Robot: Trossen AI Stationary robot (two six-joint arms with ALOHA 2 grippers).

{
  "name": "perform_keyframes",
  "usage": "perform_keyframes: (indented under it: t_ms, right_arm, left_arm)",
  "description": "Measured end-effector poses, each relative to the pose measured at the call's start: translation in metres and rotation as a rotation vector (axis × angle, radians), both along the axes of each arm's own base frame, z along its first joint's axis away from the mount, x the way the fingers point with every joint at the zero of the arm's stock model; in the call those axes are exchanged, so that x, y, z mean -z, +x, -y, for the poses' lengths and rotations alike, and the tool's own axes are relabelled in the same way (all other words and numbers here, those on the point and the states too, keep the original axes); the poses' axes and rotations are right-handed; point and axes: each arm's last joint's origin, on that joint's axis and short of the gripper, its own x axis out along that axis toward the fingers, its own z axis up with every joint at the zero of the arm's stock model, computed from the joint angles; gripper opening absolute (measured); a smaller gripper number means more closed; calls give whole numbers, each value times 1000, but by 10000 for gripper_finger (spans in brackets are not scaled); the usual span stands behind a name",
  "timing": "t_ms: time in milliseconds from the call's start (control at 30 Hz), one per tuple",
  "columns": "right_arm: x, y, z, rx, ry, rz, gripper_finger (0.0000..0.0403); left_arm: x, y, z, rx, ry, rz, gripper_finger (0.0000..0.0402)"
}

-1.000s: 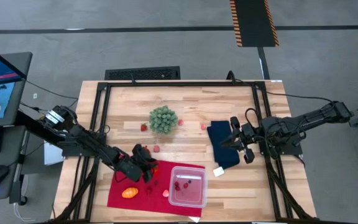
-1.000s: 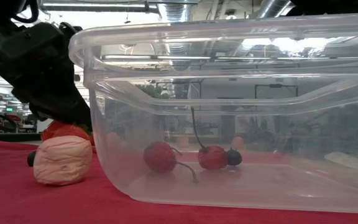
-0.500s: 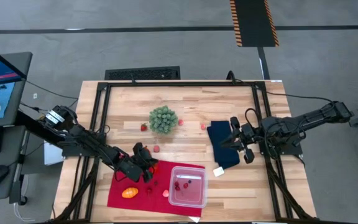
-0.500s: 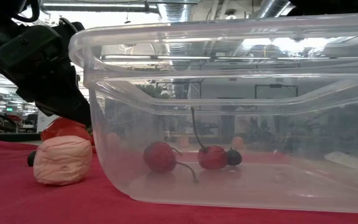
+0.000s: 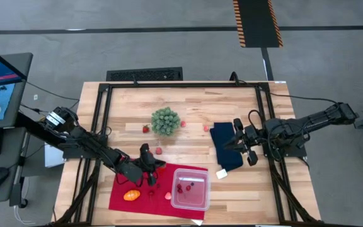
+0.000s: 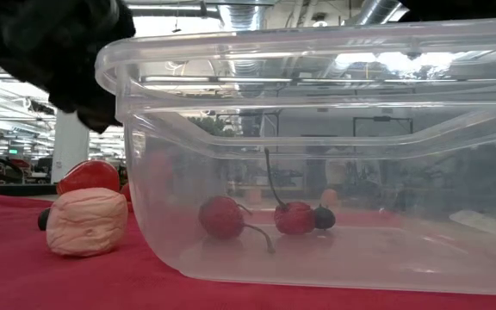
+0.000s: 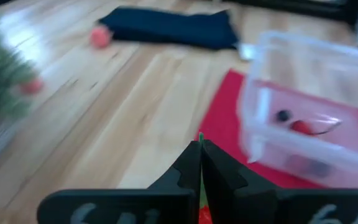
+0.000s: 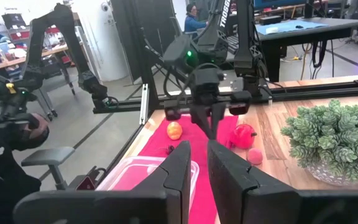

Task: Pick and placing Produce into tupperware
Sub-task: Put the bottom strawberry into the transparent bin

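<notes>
The pale wooden tabletop [image 5: 188, 107] carries a flat red cloth [image 5: 121, 203] at lower centre. On it sits the clear square plastic tupperware [image 5: 190, 188] (three red cherries inside). The left gripper [image 5: 146, 165] hangs left of it, jaws clenched on a thin green stem [image 7: 200, 138]; a round red tomato toy [image 6: 89, 175] lies below. The right gripper [image 5: 236, 144] waits at centre right, jaws slightly parted.

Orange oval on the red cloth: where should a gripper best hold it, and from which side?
Probably grip the orange oval across its narrow middle, from straight above: it lies flat on the red cloth, with free space around it.
</notes>
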Motion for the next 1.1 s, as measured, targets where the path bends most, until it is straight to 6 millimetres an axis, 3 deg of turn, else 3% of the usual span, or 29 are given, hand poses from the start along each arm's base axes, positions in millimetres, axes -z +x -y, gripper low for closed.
perform_keyframes:
  t_ms: [633,1100]
  right_arm:
    - [0,0,0,0,-1,-3,77]
    - [0,0,0,1,-2,-2,77]
  left_arm:
    - [-38,14,8,294,-17,323,0]
    - [-41,25,-9,322,-136,362,0]
